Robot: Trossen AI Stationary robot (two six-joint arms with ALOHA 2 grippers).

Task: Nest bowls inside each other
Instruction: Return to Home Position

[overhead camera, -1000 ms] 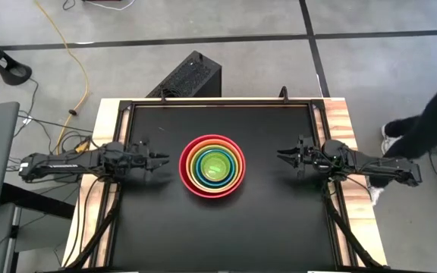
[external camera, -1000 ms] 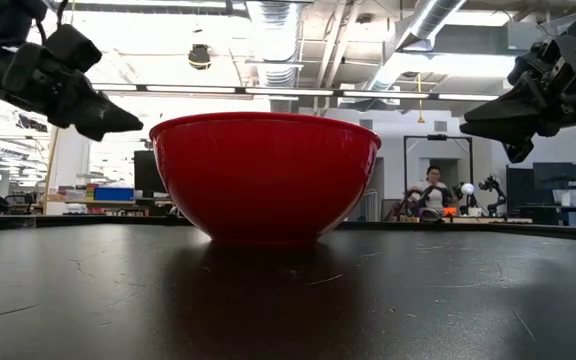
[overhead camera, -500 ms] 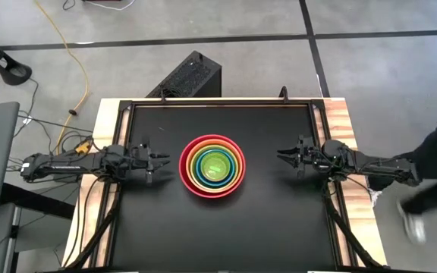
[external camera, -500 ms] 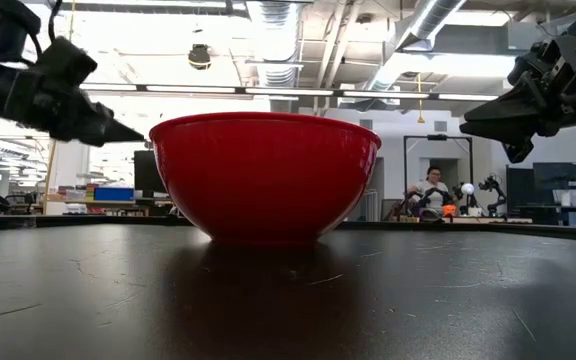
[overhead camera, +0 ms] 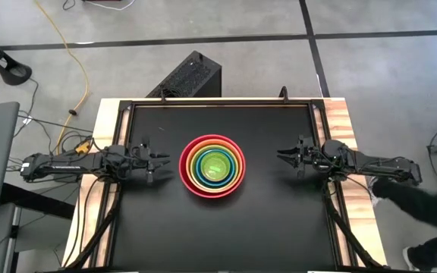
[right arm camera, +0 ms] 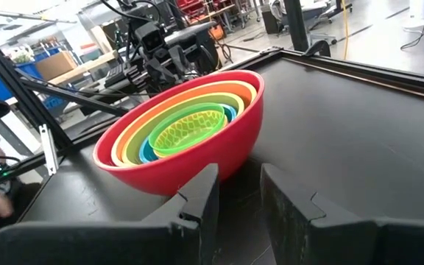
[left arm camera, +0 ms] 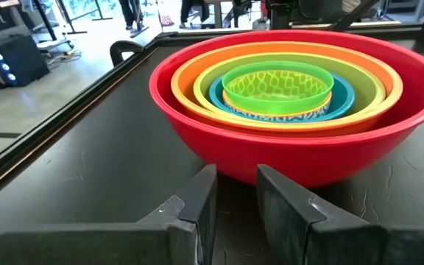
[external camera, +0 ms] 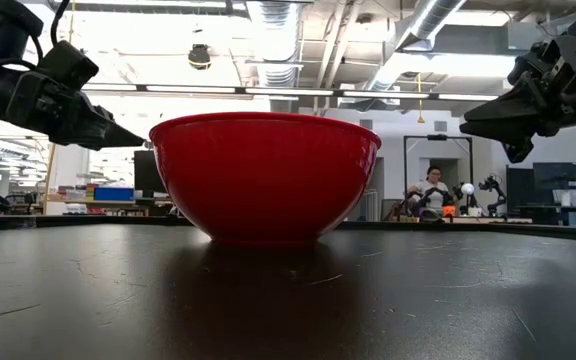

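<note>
The bowls stand nested in one stack (overhead camera: 212, 165) at the table's middle. The large red bowl (external camera: 266, 175) rests on its base, with orange, lime green and blue bowls inside it. A small patterned yellow-green bowl (left arm camera: 277, 87) is innermost. My left gripper (overhead camera: 164, 164) hovers level just left of the red bowl, clear of the table, open by a narrow gap with nothing between its fingers (left arm camera: 201, 199). My right gripper (overhead camera: 283, 157) hovers farther off on the stack's right, pointing at it. It is also open by a narrow gap and holds nothing (right arm camera: 239, 173).
Black tabletop (overhead camera: 226, 235) stretches toward the near and far edges, bounded by a raised black frame (overhead camera: 218, 104). A black box (overhead camera: 190, 76) sits on the floor beyond the far edge. A person (overhead camera: 423, 208) moves past the table's right side.
My left gripper has sunk a little beside the red bowl's left side and rolled slightly. The bowls and my right gripper have stayed still. The person at the right has walked toward the near side.
</note>
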